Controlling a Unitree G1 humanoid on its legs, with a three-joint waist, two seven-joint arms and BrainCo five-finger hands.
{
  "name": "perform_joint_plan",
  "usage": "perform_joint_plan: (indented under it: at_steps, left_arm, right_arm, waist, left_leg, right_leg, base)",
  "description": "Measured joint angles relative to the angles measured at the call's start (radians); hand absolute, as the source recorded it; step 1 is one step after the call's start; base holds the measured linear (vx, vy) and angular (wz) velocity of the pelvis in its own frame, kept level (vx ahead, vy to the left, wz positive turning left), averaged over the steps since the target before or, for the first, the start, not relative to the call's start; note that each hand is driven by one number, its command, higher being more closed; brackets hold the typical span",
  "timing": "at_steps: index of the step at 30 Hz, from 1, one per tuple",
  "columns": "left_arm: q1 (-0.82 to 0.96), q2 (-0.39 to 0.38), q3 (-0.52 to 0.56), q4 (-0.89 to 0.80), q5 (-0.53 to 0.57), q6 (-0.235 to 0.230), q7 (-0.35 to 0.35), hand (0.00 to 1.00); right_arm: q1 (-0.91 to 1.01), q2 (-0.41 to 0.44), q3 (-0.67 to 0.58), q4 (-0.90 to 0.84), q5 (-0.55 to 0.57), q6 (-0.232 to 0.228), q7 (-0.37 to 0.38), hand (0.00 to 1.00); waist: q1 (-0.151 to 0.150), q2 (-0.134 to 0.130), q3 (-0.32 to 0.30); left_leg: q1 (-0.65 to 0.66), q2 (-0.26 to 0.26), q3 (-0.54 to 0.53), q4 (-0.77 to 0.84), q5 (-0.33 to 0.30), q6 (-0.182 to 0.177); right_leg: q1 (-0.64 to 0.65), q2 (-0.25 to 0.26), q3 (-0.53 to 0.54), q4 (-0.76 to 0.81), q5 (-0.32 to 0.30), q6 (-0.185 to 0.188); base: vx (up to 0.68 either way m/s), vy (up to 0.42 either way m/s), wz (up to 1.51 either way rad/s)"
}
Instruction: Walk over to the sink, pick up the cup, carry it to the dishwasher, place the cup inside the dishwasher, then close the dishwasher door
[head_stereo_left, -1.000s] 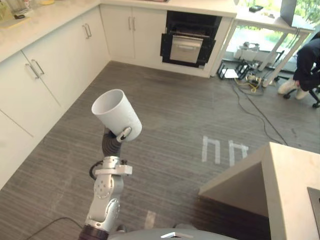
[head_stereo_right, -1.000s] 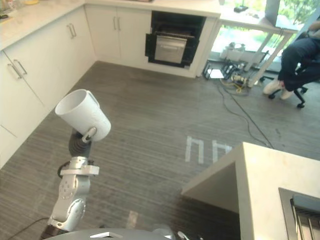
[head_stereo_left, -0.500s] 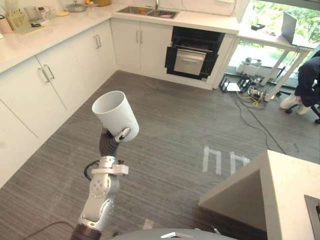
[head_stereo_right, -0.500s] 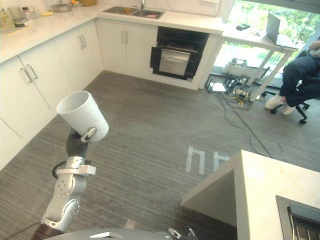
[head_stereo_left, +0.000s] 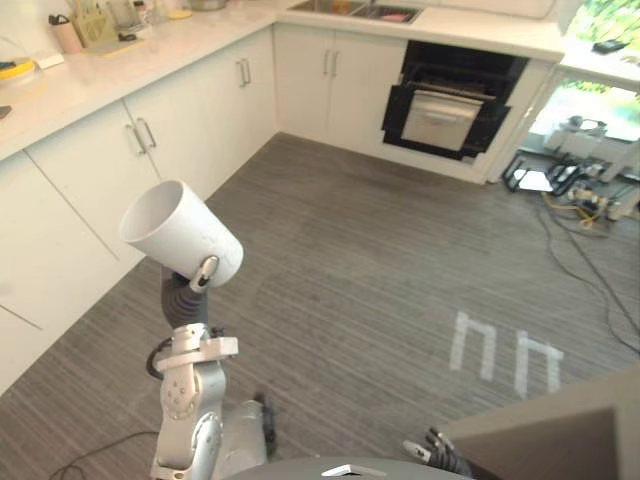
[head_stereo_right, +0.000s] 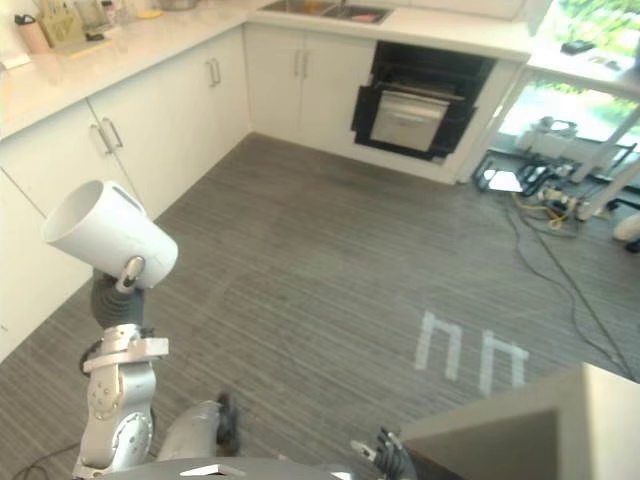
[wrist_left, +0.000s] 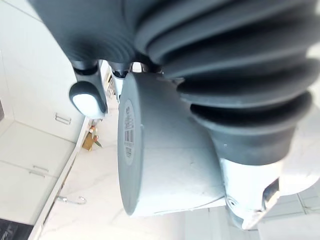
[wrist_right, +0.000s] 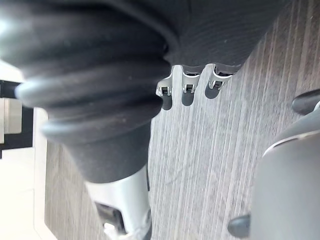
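My left hand (head_stereo_left: 205, 272) is shut on a white cup (head_stereo_left: 175, 232) and holds it up at chest height, tilted, with its mouth toward the cabinets on the left. In the left wrist view the cup's side lies against the palm with the thumb (wrist_left: 87, 97) beside it. The dishwasher (head_stereo_left: 455, 100) stands open under the far counter, a black opening with a steel rack showing. The sink (head_stereo_left: 355, 8) is set in the counter just left of it. My right hand (head_stereo_left: 432, 447) hangs low at the bottom edge, open and holding nothing.
White cabinets (head_stereo_left: 90, 190) run along the left under a counter with utensils (head_stereo_left: 90, 25). Cables and table legs (head_stereo_left: 580, 190) clutter the floor right of the dishwasher. An island counter corner (head_stereo_left: 570, 430) juts in at lower right. White tape marks (head_stereo_left: 500, 350) lie on the grey floor.
The camera has swung left and moved closer to the cabinets. The cup stays in my left hand, now tipped further over. The island corner has slid toward the lower right.
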Motion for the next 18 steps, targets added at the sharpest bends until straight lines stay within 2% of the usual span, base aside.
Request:
perform_joint_plan:
  at_steps: [1,2,3,4,5,6,7,9,10,11,12,14,15,16,17,18]
  left_arm:
    - [-0.007,-0.009,0.005,0.001,0.0,0.0,-0.002,1.0]
    - [-0.011,-0.02,0.009,-0.002,0.0,-0.002,-0.007,1.0]
    - [-0.011,-0.022,0.011,-0.003,-0.001,-0.002,-0.012,1.0]
    - [-0.012,-0.015,0.012,-0.003,-0.007,-0.001,-0.032,1.0]
    - [-0.012,-0.006,0.009,-0.003,-0.029,0.003,-0.051,1.0]
    - [-0.018,-0.002,0.003,-0.003,-0.041,0.006,-0.067,1.0]
    - [-0.037,0.005,-0.009,-0.014,-0.04,0.008,-0.096,1.0]
    - [-0.051,0.01,-0.026,-0.024,-0.04,0.007,-0.11,1.0]
    - [-0.063,0.032,-0.055,-0.024,-0.039,0.01,-0.112,1.0]
    - [-0.063,0.035,-0.07,-0.023,-0.037,0.011,-0.11,1.0]
    - [-0.063,0.035,-0.087,-0.022,-0.035,0.016,-0.107,1.0]
    - [-0.093,0.036,-0.126,-0.009,-0.019,0.019,-0.104,1.0]
    - [-0.126,0.041,-0.149,0.009,-0.016,0.026,-0.1,1.0]
    - [-0.143,0.041,-0.157,0.018,-0.016,0.033,-0.095,1.0]
    - [-0.172,0.04,-0.178,0.037,-0.016,0.05,-0.086,1.0]
    - [-0.187,0.039,-0.188,0.048,-0.017,0.07,-0.08,1.0]
  right_arm:
    - [-0.002,0.008,0.001,0.0,-0.01,-0.001,-0.001,0.0]
    - [-0.007,0.013,0.001,0.003,-0.033,-0.004,-0.004,0.0]
    - [-0.011,0.014,0.001,0.016,-0.038,0.0,-0.006,0.0]
    - [-0.019,0.014,0.0,0.041,-0.048,0.004,-0.014,0.0]
    - [-0.011,0.014,-0.002,0.045,-0.052,0.005,-0.017,0.0]
    - [-0.003,0.013,-0.005,0.045,-0.051,0.004,-0.022,0.0]
    - [0.009,0.017,-0.024,0.052,-0.046,0.004,-0.024,0.0]
    - [0.017,0.021,-0.027,0.055,-0.024,0.004,-0.024,0.0]
    - [0.028,0.044,-0.048,0.054,-0.008,-0.001,-0.024,0.0]
    - [0.031,0.053,-0.065,0.046,-0.001,-0.005,-0.024,0.0]
    - [0.038,0.058,-0.068,0.038,0.003,-0.013,-0.023,0.0]
    - [0.055,0.081,-0.082,0.018,0.008,-0.038,-0.023,0.0]
    - [0.06,0.093,-0.096,0.004,0.008,-0.046,-0.023,0.0]
    - [0.063,0.098,-0.107,-0.002,0.008,-0.047,-0.021,0.0]
    - [0.07,0.108,-0.118,-0.006,0.008,-0.05,-0.021,0.0]
    - [0.083,0.111,-0.128,-0.015,0.008,-0.045,-0.022,0.0]
  waist:
    - [0.0,0.002,0.004]
    - [0.01,0.006,0.006]
    - [0.012,0.002,0.007]
    - [0.016,-0.021,0.008]
    - [0.02,-0.041,-0.001]
    - [0.015,-0.048,-0.009]
    - [0.015,-0.054,-0.016]
    - [0.014,-0.057,-0.02]
    - [0.006,-0.061,-0.022]
    - [-0.005,-0.056,-0.023]
    - [-0.017,-0.038,-0.024]
    - [-0.041,-0.033,-0.026]
    - [-0.057,-0.033,-0.026]
    - [-0.066,-0.031,-0.025]
    - [-0.08,-0.026,-0.025]
    - [-0.088,-0.014,-0.021]
  left_leg:
    - [-0.025,0.001,-0.018,0.056,-0.036,0.003]
    - [-0.068,0.0,-0.036,0.156,-0.102,0.026]
    - [-0.076,-0.005,-0.037,0.184,-0.128,0.035]
    - [-0.06,-0.033,-0.027,0.186,-0.157,0.045]
    - [-0.02,-0.067,-0.008,0.153,-0.17,0.055]
    - [0.011,-0.086,0.0,0.129,-0.182,0.063]
    - [0.068,-0.11,0.013,0.096,-0.206,0.079]
    - [0.121,-0.125,0.017,0.057,-0.223,0.083]
    - [0.209,-0.144,0.014,-0.025,-0.226,0.082]
    - [0.272,-0.145,0.013,-0.086,-0.22,0.077]
    - [0.328,-0.144,0.012,-0.149,-0.212,0.075]
    - [0.428,-0.136,0.011,-0.247,-0.206,0.068]
    - [0.477,-0.129,0.012,-0.283,-0.208,0.064]
    - [0.499,-0.122,0.013,-0.292,-0.213,0.061]
    - [0.538,-0.108,0.01,-0.302,-0.228,0.041]
    - [0.58,-0.074,0.016,-0.292,-0.256,-0.001]
  right_leg:
    - [0.001,0.016,0.007,0.005,0.008,0.001]
    - [0.002,0.022,0.009,0.012,0.018,0.002]
    - [0.003,0.013,0.012,0.024,0.02,0.002]
    - [-0.01,-0.013,0.021,0.084,0.023,0.0]
    - [-0.047,-0.044,0.036,0.189,0.043,0.026]
    - [-0.081,-0.062,0.041,0.284,0.08,0.057]
    - [-0.151,-0.091,0.055,0.455,0.182,0.116]
    - [-0.21,-0.112,0.058,0.595,0.286,0.167]
    - [-0.299,-0.13,0.027,0.773,0.287,0.13]
    - [-0.345,-0.123,-0.007,0.842,0.25,0.071]
    - [-0.397,-0.106,-0.048,0.872,0.197,0.028]
    - [-0.504,-0.057,-0.108,0.848,0.105,-0.006]
    - [-0.579,-0.028,-0.144,0.766,0.065,-0.03]
    - [-0.61,-0.016,-0.163,0.706,0.058,-0.041]
    - [-0.656,0.01,-0.186,0.553,0.07,-0.059]
    - [-0.676,0.057,-0.186,0.341,0.142,-0.082]
  base:
    - [0.37,0.175,0.25]
    - [0.31,0.165,0.27]
    - [0.4,0.263,0.24]
    - [0.42,0.27,0.12]
    - [0.5,0.306,0.07]
    - [0.51,0.298,-0.01]
    - [0.52,0.308,-0.03]
    - [0.43,0.238,-0.11]
    - [0.34,0.167,-0.18]
    - [0.43,0.206,-0.21]
    - [0.34,0.156,-0.17]
    - [0.42,0.126,-0.1]
    - [0.53,0.072,0.02]
    - [0.57,0.041,0.16]
    - [0.62,0.011,0.24]
    - [0.55,-0.013,0.25]
